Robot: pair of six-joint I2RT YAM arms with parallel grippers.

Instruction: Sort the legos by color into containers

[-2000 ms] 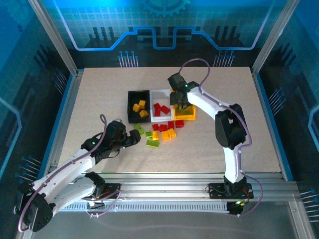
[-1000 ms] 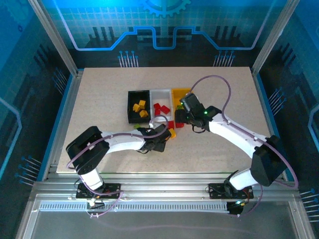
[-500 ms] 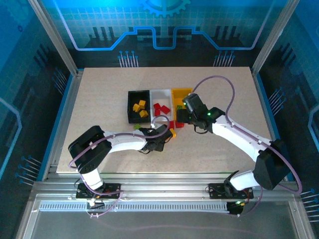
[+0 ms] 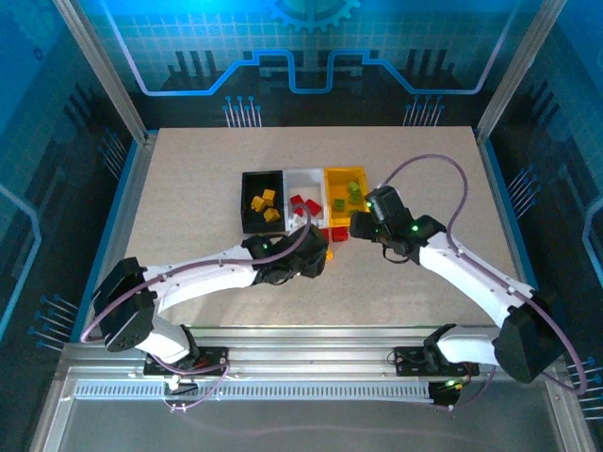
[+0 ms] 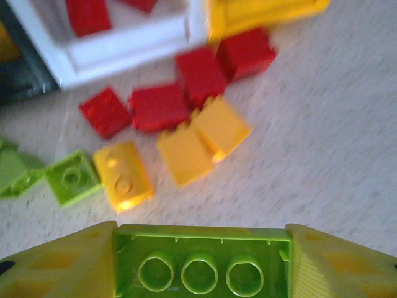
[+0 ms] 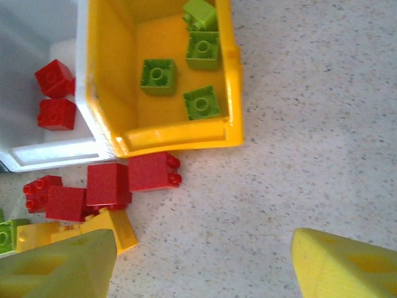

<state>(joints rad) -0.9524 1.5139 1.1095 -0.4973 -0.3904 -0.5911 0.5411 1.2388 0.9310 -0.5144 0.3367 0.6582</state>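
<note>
The left pincer (image 5: pixel 201 273) now grips a lime green brick (image 5: pixel 201 251), and the right pincer (image 6: pixel 205 264), wide and empty, has backed off the yellow bin (image 6: pixel 180 138), clearing the drop.

Four green legos (image 6: pixel 157 76) lie inside the yellow bin (image 6: pixel 180 138)

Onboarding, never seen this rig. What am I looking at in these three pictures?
Two robot arms bolted at a table's near edge, each ending in a two-finger gripper. The top picture is from a fixed camera above and behind them; the other two from wrist cameras, yellow fingers at the bottom. On the table: three joined bins. The black bin holds yellow bricks, the white bin red bricks, the yellow bin green bricks. In front lie loose bricks. The left gripper is shut on a green brick; the right gripper is open, empty.
</note>
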